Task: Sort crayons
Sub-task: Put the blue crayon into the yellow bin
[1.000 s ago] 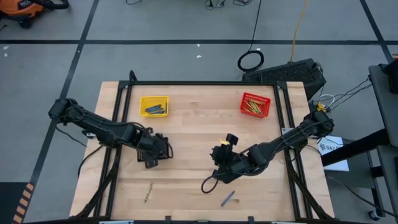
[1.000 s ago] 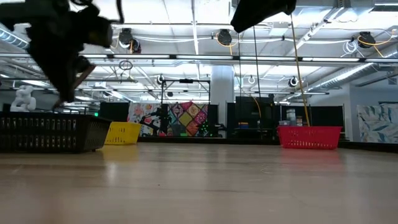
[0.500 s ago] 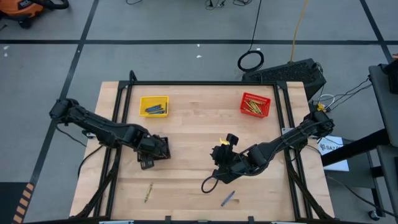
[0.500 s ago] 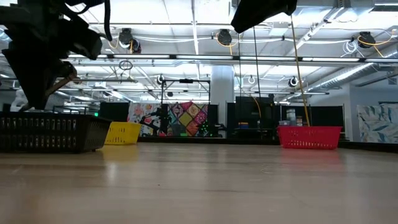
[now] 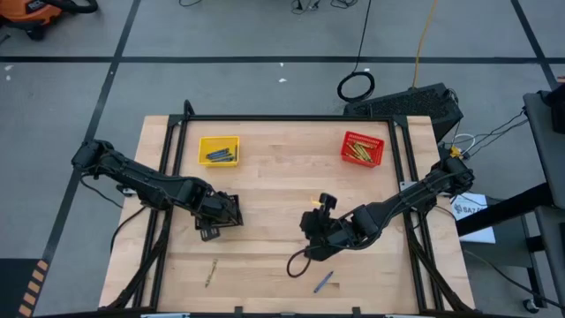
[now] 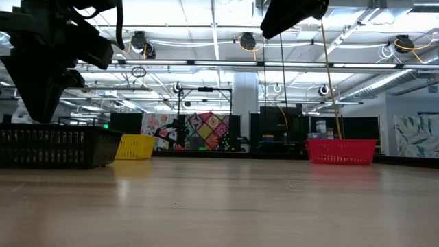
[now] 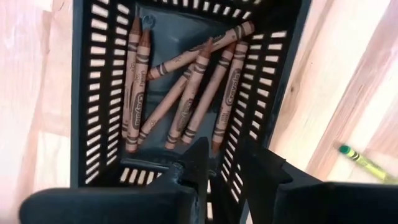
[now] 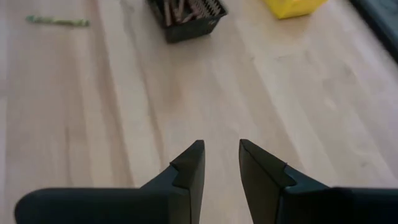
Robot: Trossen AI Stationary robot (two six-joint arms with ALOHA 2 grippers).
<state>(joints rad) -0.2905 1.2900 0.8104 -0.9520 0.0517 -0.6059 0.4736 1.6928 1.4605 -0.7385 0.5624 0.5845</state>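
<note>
Crayons left loose were two: the blue crayon (image 5: pixel 323 282) lay slantwise nearest the empty, parted right gripper (image 5: pixel 311 222), the green crayon (image 5: pixel 211 272) nearer the left gripper (image 5: pixel 210 231), open over the black basket (image 7: pixel 186 93).

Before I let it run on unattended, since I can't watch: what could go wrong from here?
1. The left gripper sits low over the black basket of brown crayons; lifting off, a finger might snag the mesh wall and drag it.
2. The green crayon and blue crayon lie near the table's front edge; a clumsy pick could roll them off.
</note>
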